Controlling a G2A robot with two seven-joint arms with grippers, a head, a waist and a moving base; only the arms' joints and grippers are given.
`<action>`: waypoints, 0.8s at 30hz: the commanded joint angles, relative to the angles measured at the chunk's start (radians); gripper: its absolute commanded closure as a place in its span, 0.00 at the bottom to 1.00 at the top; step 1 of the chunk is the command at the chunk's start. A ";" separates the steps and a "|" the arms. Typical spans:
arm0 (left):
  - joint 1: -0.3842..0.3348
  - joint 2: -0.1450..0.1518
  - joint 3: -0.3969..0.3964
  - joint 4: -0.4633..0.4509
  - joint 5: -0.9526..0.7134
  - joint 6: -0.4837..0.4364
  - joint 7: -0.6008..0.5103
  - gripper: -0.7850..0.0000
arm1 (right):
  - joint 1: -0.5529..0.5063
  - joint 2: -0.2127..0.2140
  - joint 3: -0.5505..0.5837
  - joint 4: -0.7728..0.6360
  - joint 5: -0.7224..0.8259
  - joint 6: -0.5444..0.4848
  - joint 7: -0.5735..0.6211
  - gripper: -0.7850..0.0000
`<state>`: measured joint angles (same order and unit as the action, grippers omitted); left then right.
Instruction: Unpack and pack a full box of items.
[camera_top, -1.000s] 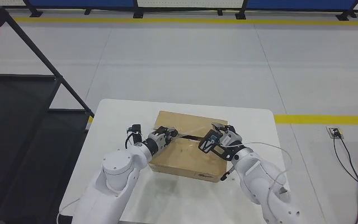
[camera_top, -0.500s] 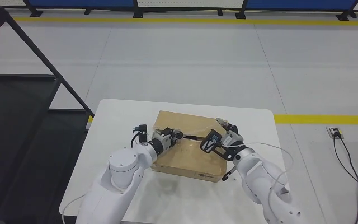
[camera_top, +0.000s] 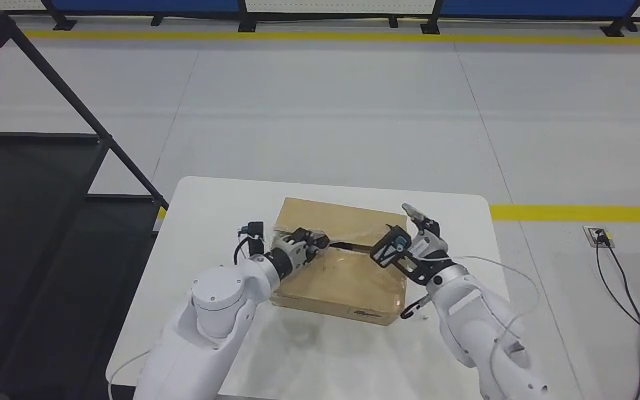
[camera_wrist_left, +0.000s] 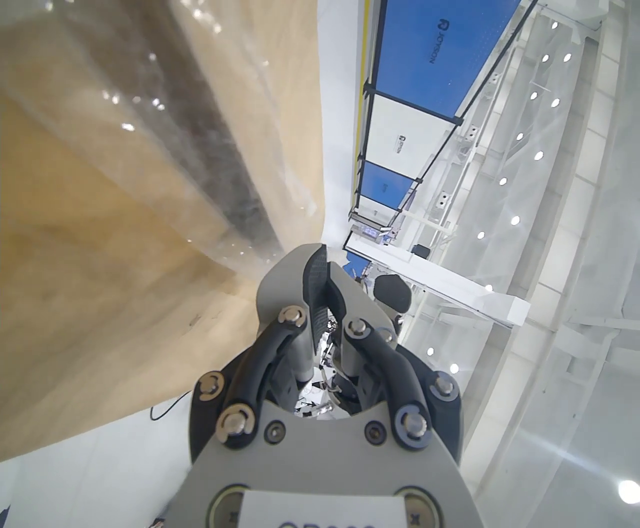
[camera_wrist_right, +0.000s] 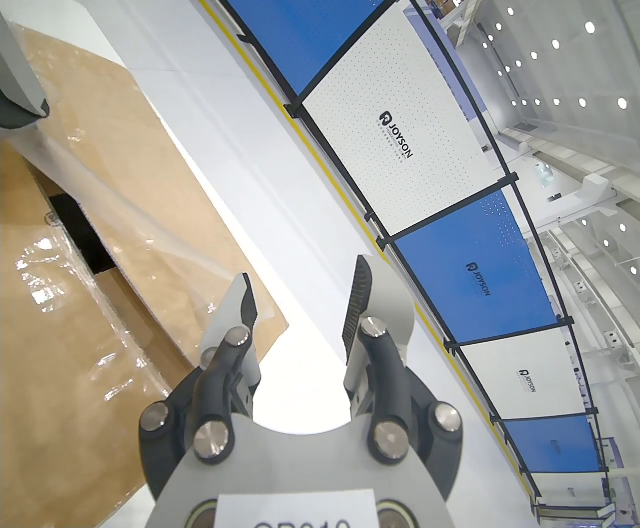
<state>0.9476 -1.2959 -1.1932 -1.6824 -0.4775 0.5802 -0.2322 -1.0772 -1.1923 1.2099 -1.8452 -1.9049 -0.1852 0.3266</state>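
1. Cardboard box (camera_top: 330, 280): sits mid-table (camera_top: 215, 215), with a dark gap showing along the top seam.
2. Clear tape (camera_wrist_right: 115, 197): 1 strip lifted off that seam.
3. Your left gripper (camera_top: 308, 241): over the seam, jaws clenched, apparently pinching the clear tape's end.
4. Your right gripper (camera_top: 405, 230): above the box's right edge, jaws spread wide, nothing between them.
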 joint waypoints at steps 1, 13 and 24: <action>0.004 0.001 -0.031 -0.003 -0.005 -0.007 0.033 1.00 | -0.019 0.000 0.022 -0.014 0.025 0.028 -0.022 0.00; -0.011 0.007 -0.027 -0.003 0.054 -0.012 -0.011 0.00 | -0.153 0.010 0.144 -0.096 0.105 0.029 -0.139 0.00; -0.059 -0.003 0.028 0.050 0.080 -0.019 -0.021 0.00 | -0.173 0.009 0.179 -0.073 0.129 0.027 -0.173 0.00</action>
<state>0.8942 -1.2972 -1.1716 -1.6365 -0.3989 0.5637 -0.2550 -1.2478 -1.1829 1.3852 -1.9200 -1.7784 -0.1592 0.1554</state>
